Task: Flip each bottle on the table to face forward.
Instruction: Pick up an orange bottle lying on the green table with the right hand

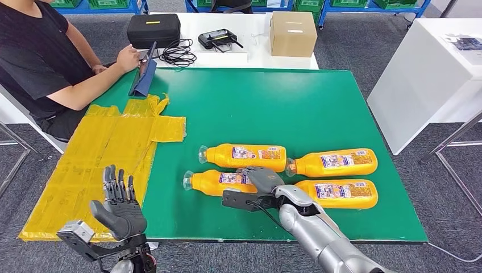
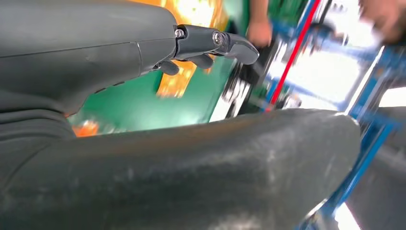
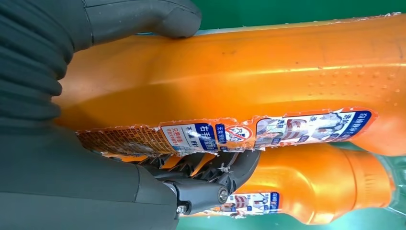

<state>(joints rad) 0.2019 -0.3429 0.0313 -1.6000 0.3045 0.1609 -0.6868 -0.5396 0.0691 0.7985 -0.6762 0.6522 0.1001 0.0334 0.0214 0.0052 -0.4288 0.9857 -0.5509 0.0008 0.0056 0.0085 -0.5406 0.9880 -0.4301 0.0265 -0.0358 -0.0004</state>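
Four orange bottles lie on their sides on the green table (image 1: 273,102), labels up, caps toward my left. In the far row are the back left bottle (image 1: 244,156) and the back right bottle (image 1: 335,162). The front right bottle (image 1: 340,194) lies nearest the edge. My right hand (image 1: 258,181) grips the front left bottle (image 1: 216,182) at its base end. In the right wrist view the thumb (image 3: 158,19) and fingers (image 3: 215,179) sit on opposite sides of that bottle (image 3: 249,72), with a neighbouring bottle (image 3: 316,187) beyond. My left hand (image 1: 118,203) is raised, holding nothing, fingers straight.
A crumpled yellow plastic sheet (image 1: 96,159) covers the table's left part, under my left hand. A seated person (image 1: 40,62) at the far left handles a tablet (image 1: 145,74). Behind stand a black case (image 1: 153,28), cables (image 1: 179,52) and a cardboard box (image 1: 293,33). A white table (image 1: 432,74) stands at the right.
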